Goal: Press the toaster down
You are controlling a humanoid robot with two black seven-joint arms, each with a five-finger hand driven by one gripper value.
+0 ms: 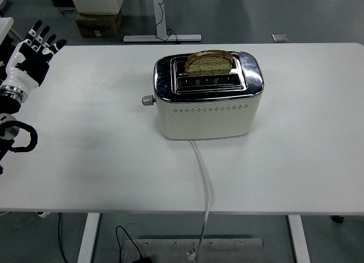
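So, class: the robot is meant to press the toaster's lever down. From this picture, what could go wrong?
1. The left hand is open at the table's far left edge, far from the lever; a long reach could miss such a small knob.
2. Pushing the lever sideways might slide the toaster across the smooth table.
3. The bread sits high in the back slot; a jolt may tip it.
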